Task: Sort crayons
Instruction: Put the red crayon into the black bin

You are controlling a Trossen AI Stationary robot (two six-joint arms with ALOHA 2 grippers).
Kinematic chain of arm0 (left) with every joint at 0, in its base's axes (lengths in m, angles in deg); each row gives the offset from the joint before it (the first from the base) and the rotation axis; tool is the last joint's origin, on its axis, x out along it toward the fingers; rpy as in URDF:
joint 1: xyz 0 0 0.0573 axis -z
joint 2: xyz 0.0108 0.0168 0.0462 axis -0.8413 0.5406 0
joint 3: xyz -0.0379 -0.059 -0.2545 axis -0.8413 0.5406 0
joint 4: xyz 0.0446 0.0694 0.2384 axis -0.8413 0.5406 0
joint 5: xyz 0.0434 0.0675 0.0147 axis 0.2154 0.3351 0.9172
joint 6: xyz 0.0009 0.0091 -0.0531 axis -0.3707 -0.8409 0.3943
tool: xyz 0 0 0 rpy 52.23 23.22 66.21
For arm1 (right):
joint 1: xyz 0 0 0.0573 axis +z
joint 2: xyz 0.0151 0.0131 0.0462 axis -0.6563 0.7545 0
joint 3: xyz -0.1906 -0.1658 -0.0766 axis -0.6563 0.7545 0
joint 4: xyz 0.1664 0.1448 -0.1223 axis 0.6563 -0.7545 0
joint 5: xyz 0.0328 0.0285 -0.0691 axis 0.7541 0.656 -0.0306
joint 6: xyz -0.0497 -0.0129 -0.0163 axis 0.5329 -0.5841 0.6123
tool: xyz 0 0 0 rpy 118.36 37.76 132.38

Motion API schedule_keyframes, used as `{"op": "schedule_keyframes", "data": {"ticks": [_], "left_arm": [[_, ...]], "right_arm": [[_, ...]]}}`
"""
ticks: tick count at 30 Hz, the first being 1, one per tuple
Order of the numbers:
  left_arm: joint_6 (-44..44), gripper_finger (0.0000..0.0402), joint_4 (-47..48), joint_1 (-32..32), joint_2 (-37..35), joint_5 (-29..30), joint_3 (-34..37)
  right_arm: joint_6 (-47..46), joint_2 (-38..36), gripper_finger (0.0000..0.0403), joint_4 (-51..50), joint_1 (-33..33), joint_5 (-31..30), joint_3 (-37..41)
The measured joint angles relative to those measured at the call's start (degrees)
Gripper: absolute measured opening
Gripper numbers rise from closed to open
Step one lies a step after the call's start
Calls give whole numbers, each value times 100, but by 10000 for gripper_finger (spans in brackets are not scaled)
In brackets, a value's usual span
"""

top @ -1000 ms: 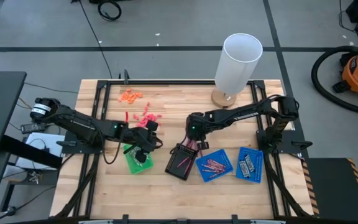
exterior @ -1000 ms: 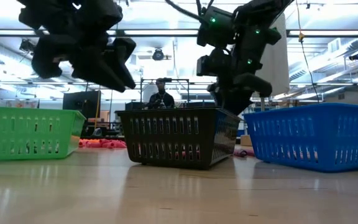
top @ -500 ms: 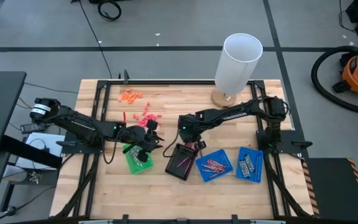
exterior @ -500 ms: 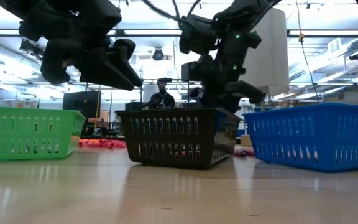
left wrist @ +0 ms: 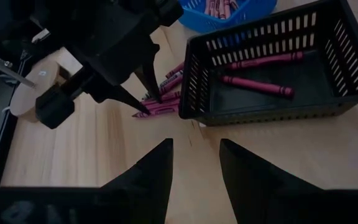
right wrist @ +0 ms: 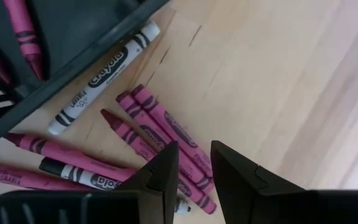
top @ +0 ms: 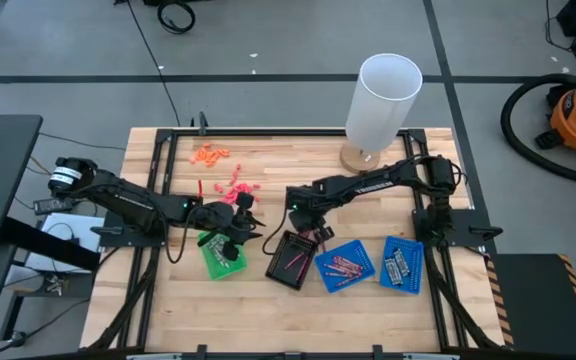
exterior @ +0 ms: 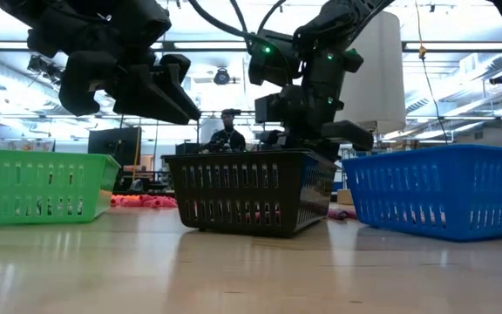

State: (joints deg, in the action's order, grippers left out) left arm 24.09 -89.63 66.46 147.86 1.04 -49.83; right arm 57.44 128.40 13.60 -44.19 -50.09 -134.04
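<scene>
Loose pink-magenta crayons (right wrist: 160, 134) and a grey-white one (right wrist: 104, 78) lie on the wood beside the black tray (top: 290, 260). Two more magenta crayons (left wrist: 257, 86) lie inside that tray. My right gripper (right wrist: 194, 168) points steeply down over the loose pile (left wrist: 163, 102), open with a narrow gap, a fingertip on either side of a magenta crayon. My left gripper (left wrist: 194, 162) hangs open in the air over the green tray (top: 220, 258), slanting toward the black tray with nothing between its fingers. My right gripper has its fingertips (left wrist: 146, 94) down at the loose crayon pile beside the black tray, coming from above. I cannot tell whether they touch a crayon.
Two blue trays (top: 340, 265) (top: 402, 265) with crayons stand right of the black one. Orange bits (top: 210, 153) and coral-red bits (top: 233, 187) lie at the far left. A tall white cylinder (top: 380, 105) stands at the far edge. A person (exterior: 225, 133) shows beyond the table.
My right gripper has gone toward the table's left edge and down to the loose crayons, rolling its wrist on the way. My left gripper has stayed in place and tipped up, nearer to level. Neither gripper has changed its opening.
</scene>
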Motion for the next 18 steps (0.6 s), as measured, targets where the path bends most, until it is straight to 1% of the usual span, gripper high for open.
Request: {"op": "schedule_keyframes", "data": {"ticks": [9,15,18], "left_arm": [[2,141,-18,0,0,2,-2],[4,141,-16,0,0,2,-4],[4,141,-11,0,0,2,-7]], "right_arm": [[-36,-4,103,140,-55,54,156],[-93,-4,103,261,-286,71,166],[-111,-4,103,257,-440,249,166]]}}
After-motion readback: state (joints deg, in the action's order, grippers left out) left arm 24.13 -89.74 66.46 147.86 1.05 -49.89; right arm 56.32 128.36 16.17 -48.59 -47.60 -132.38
